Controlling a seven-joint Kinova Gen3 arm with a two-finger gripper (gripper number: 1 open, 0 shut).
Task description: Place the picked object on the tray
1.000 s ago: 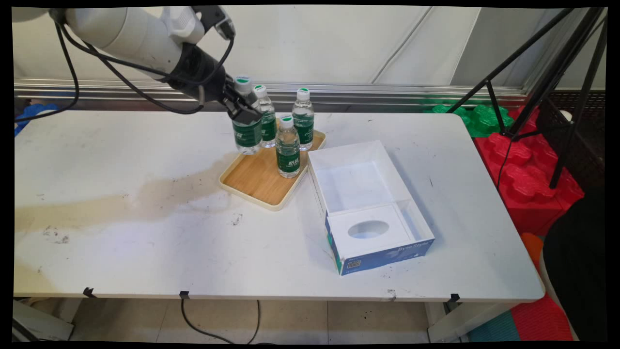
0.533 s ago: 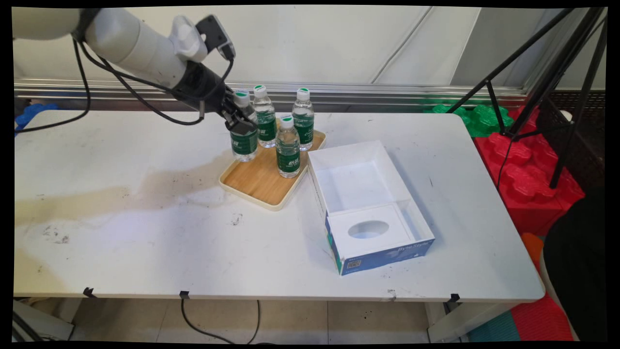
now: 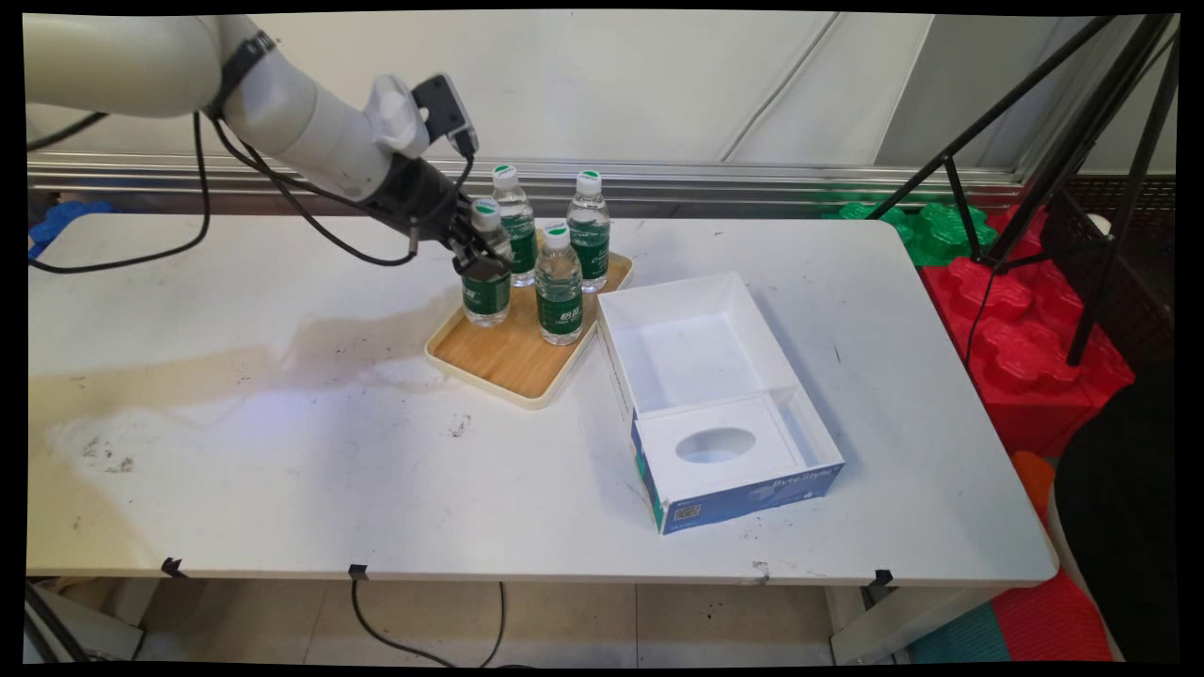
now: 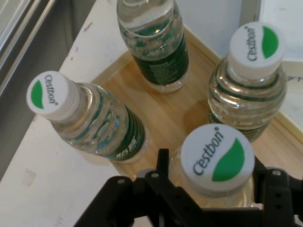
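Bottle [image 3: 486, 273] pinched by fingers [image 3: 480, 259] over tray [image 3: 499, 353]; hand view reads Cestbon cap [image 4: 218, 158].

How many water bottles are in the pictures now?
4, all on the tray. One bottle is in the tool at the tray's left side, one stands beside it on its right, and two stand behind: and. None seems hidden.

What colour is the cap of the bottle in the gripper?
White with a green leaf mark; the hand view shows the cap best.
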